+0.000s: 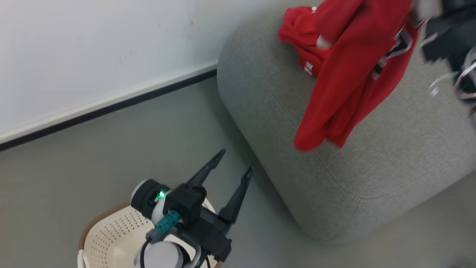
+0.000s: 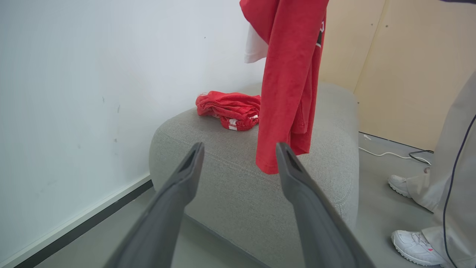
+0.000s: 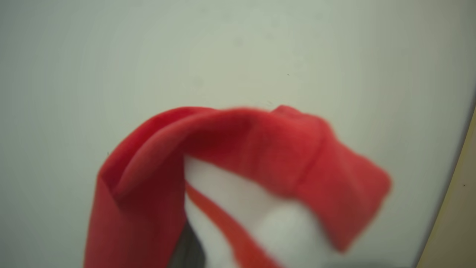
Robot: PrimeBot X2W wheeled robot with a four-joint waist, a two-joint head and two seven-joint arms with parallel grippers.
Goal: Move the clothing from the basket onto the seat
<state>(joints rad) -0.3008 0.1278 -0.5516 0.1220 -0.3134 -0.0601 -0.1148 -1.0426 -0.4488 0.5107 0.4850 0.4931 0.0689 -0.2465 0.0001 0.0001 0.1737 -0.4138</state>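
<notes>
A bright red garment [image 1: 353,74] with a white-and-navy panel hangs over the grey seat [image 1: 372,178], its lower end just above the cushion. My right gripper [image 1: 427,22], blurred at the top right, is shut on its upper end. The right wrist view shows that garment [image 3: 260,149] draped over the fingers. A second red garment [image 1: 301,33] lies crumpled on the seat's far side. My left gripper [image 1: 237,160] stands open and holds nothing, above the cream basket [image 1: 111,230] at the lower left. Through the left wrist view, the left gripper [image 2: 241,147] points at the seat [image 2: 230,193] and the hanging garment [image 2: 290,93].
A white wall with a dark baseboard [image 1: 111,108] runs behind the seat and basket. A person's white shoes [image 2: 416,242] and pale trousers stand on the floor to the seat's right, beside a white cable [image 2: 390,153]. Grey floor lies between basket and seat.
</notes>
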